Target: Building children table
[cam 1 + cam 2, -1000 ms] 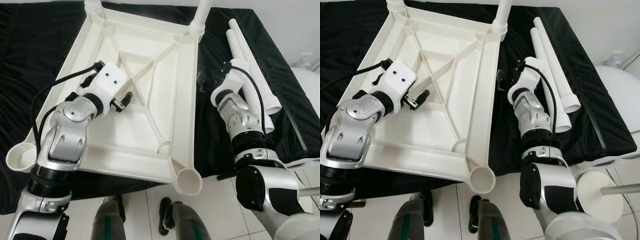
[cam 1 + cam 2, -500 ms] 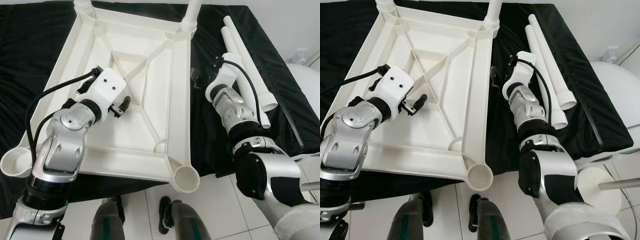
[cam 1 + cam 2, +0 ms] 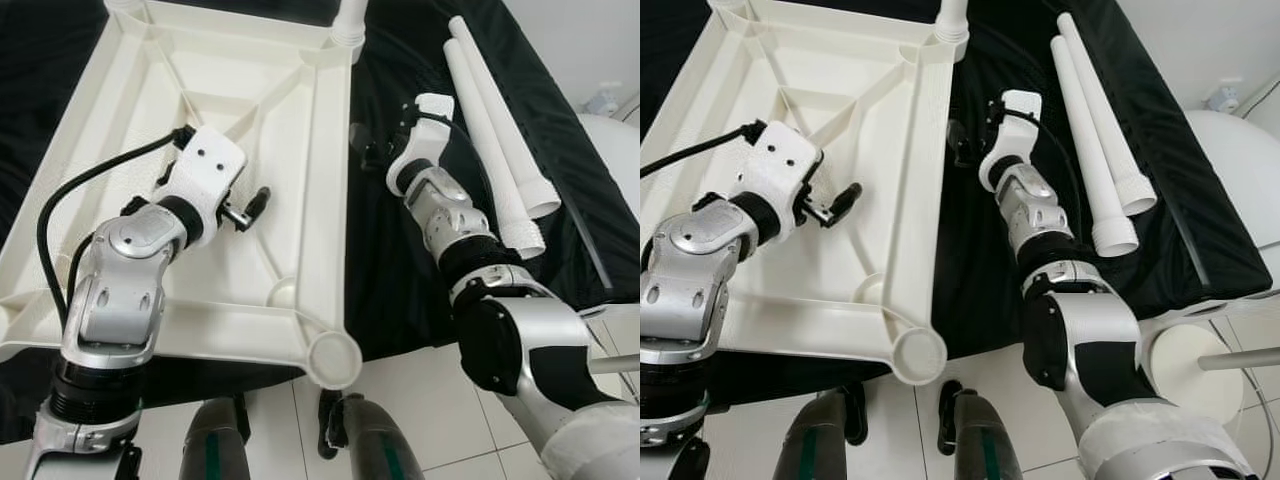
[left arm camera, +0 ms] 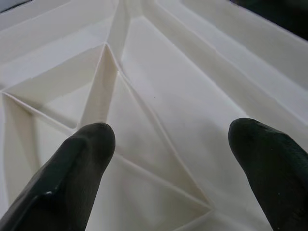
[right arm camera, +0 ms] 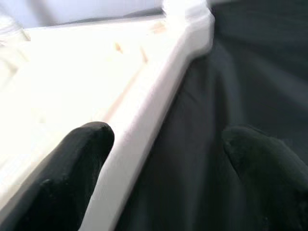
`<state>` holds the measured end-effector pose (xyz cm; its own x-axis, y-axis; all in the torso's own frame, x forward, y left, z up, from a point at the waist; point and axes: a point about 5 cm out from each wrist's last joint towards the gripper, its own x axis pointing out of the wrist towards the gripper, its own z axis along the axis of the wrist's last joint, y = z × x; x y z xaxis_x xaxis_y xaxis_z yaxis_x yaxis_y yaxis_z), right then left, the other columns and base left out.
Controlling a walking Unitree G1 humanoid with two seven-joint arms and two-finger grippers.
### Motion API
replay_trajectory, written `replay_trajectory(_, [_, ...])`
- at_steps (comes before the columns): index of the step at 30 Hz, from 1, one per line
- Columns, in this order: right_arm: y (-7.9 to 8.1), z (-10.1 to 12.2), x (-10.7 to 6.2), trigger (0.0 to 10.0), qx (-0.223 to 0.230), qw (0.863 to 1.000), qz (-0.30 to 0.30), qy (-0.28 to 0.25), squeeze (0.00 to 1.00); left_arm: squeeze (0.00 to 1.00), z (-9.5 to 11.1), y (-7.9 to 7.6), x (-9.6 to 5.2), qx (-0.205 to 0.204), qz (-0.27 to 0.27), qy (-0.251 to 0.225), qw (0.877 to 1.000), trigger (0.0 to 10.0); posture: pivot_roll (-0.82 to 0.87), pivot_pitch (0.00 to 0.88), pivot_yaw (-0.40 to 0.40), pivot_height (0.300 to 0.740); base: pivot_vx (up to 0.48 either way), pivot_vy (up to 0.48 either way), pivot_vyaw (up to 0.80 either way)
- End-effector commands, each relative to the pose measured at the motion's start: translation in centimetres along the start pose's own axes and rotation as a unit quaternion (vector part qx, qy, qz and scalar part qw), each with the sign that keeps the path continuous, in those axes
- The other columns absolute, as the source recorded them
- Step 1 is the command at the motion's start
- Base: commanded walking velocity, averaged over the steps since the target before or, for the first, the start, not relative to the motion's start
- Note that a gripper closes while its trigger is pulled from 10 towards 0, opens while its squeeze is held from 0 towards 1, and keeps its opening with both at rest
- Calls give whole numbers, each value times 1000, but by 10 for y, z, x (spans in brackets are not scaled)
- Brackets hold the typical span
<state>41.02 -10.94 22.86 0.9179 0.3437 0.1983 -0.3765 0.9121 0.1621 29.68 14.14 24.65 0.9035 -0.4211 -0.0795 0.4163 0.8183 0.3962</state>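
Spread wide and empty, both grippers are hovering: the left gripper [image 3: 245,212] over the upturned white tabletop [image 3: 290,150] on the black cloth [image 3: 420,290], the right gripper [image 3: 365,150] now closing on its rim beside two loose legs [image 3: 495,130], pushing it to the left.

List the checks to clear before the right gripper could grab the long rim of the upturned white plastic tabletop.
1. Right gripper open: ok, fingers spread.
2. Right gripper lined up on the rim of the upturned white plastic tabletop: not yet, both fingers over the black cloth, just beside the rim.
3. Left gripper open and holding nothing: ok, it hovers over the tabletop's inner ribs.
4. Near corner socket free for a leg: ok, empty.
5. Two loose white plastic legs out of the way: ok, lying on the cloth beyond the right arm.
6. Far legs seated firmly: cannot tell.
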Motion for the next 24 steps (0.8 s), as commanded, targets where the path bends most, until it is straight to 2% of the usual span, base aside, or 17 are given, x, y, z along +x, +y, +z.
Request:
replay_trajectory(1, [-3, 0, -3, 10000, -11, 1000, 2, -9, 0, 0, -3, 7, 0, -13, 49, 7, 999, 10000, 88, 260, -76, 740, 0, 0, 0])
replay_trajectory(4, [-25, 8, -16, 10000, -41, 998, -30, -42, 0, 0, -3, 15, 5, -39, 78, 3, 996, 10000, 71, 246, -72, 740, 0, 0, 0])
replay_trajectory(5, [-25, 8, -16, 10000, -41, 998, -30, -42, 0, 0, -3, 15, 5, -39, 78, 3, 996, 10000, 71, 246, -72, 740, 0, 0, 0])
replay_trajectory(7, [-38, 14, -25, 10000, -56, 995, -50, -59, 0, 0, -3, 16, 8, -46, 87, 0, 995, 10000, 65, 238, -68, 740, 0, 0, 0])
replay_trajectory(10, [-46, 19, -32, 10000, -72, 993, -58, -76, 0, 0, -4, 16, 10, -57, 87, 1, 995, 10000, 63, 231, -65, 740, 0, 0, 0])
replay_trajectory(11, [-51, 24, -39, 10000, -84, 990, -69, -92, 0, 0, -4, 17, 11, -48, 82, -2, 995, 10000, 60, 223, -63, 740, 0, 0, 0])
replay_trajectory(21, [-55, 37, -53, 10000, -80, 983, -81, -145, 0, 0, -7, 15, 9, -15, 50, 1, 999, 10000, 65, 181, -60, 740, 0, 0, 0])
replay_trajectory(24, [-53, 39, -60, 10000, -85, 981, -82, -153, 0, 0, -11, 12, 8, 9, 23, 4, 1000, 10000, 64, 160, -59, 740, 0, 0, 0])
